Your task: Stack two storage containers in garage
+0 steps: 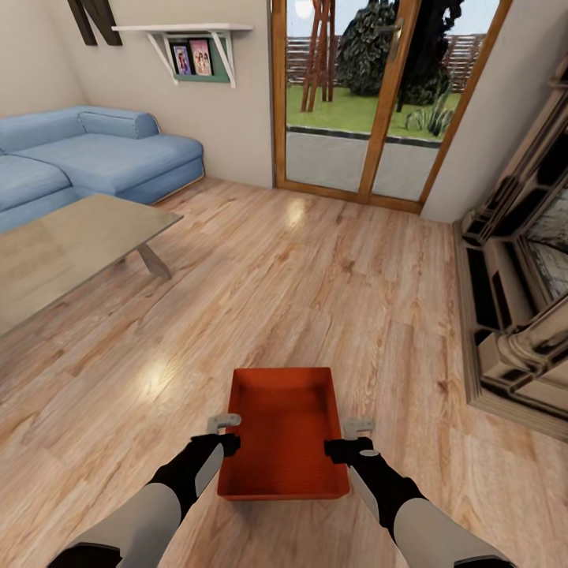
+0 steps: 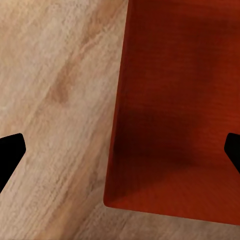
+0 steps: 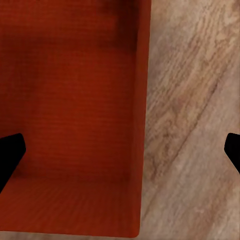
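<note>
The storage container [image 1: 284, 430] is lying on the wood floor [image 1: 315, 276] between the 2 pincers, its long axis pointing away from the robot, and the left gripper [image 2: 120, 150] and right gripper [image 3: 120, 150] are both standing wide, each straddling 1 long wall, equally near

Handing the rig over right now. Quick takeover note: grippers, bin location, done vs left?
Left gripper: open, straddling the left wall of the orange-red rectangular open-topped plastic bin.
Right gripper: open, straddling the bin's right wall.
The bin is not lifted but resting on the light wood plank floor.
Location: living room, with the blue corner sofa ahead left and the wood-framed glass doors ahead.
Done: both arms lined up on one bin.
Left: close the grippers, carry it to the garage, set it down, bring the second bin, stack.
</note>
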Controlling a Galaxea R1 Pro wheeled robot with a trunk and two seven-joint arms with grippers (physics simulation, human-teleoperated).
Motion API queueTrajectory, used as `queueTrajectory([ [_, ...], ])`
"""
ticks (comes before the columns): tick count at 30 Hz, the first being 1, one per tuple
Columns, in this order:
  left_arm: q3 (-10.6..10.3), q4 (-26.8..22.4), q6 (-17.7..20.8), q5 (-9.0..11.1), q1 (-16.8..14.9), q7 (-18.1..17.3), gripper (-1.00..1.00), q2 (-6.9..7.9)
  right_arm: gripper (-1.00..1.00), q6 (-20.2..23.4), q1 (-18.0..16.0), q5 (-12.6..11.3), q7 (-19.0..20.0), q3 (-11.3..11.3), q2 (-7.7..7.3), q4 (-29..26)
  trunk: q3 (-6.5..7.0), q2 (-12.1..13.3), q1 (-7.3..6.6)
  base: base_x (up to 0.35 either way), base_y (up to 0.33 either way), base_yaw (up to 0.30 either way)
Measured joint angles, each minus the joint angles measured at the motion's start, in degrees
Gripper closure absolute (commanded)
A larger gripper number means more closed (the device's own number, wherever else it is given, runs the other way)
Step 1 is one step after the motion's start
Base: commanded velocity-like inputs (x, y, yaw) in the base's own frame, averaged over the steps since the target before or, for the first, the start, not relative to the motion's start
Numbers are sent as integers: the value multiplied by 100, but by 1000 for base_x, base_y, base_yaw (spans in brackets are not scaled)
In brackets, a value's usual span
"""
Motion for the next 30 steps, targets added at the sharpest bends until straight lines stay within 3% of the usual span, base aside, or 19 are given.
queueTrajectory([
  [7,-7,-16,0,-6,0,0,-100,0,-100,-17,0,10,-15,7,4,0,-126,-281,154,0,0,0],
  [10,-145,-23,-1,-29,0,-5,-100,-2,-100,-17,0,11,-15,8,8,0,-180,-401,220,0,0,0],
  [13,-638,-27,0,-183,1,-4,-100,-8,-100,-18,0,11,-22,9,4,0,-233,-521,286,0,0,0],
  [16,-899,-34,-13,-266,1,-4,-100,-9,-100,-18,0,11,-24,9,7,0,-287,-642,352,0,0,0],
  [26,-921,-135,-29,-248,1,-13,-100,20,-100,-18,0,11,-24,9,10,0,-467,-1043,571,0,0,0],
  [30,-880,-147,-58,-232,1,14,-100,50,-100,-18,0,11,-24,9,10,0,-467,-1044,572,0,0,0],
])
